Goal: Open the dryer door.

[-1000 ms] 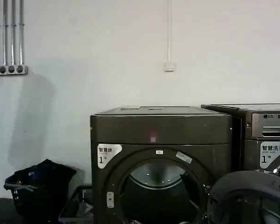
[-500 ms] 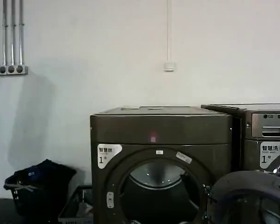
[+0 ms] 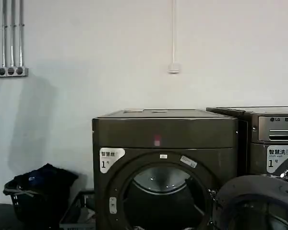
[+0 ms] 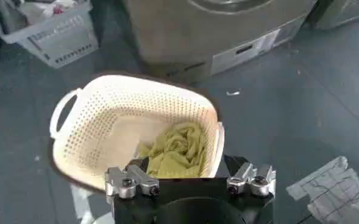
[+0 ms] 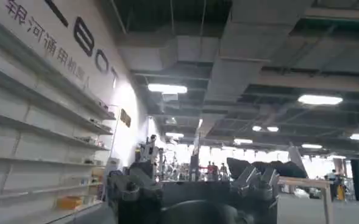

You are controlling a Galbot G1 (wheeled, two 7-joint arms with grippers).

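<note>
The dryer (image 3: 165, 129) stands in the middle of the head view, a dark bronze box with a small red light and a white "1" sticker. Its round opening shows the shiny drum inside. The dryer door (image 3: 259, 194) is swung out to the right, its dark grey inner side facing me, low in front of the neighbouring machine. My left gripper (image 4: 188, 162) is open, hanging over a cream laundry basket (image 4: 106, 115) on the floor in front of the dryer's base (image 4: 228, 30). My right gripper (image 5: 192, 161) is open and points up toward the ceiling, away from the dryer.
An LG-marked machine (image 3: 276, 129) stands right of the dryer. A black hamper (image 3: 38, 194) and a grey basket (image 3: 79, 211) sit to its left. Yellow-green cloth (image 4: 173, 149) lies in the cream basket. Crumpled paper (image 4: 334, 189) lies on the dark floor.
</note>
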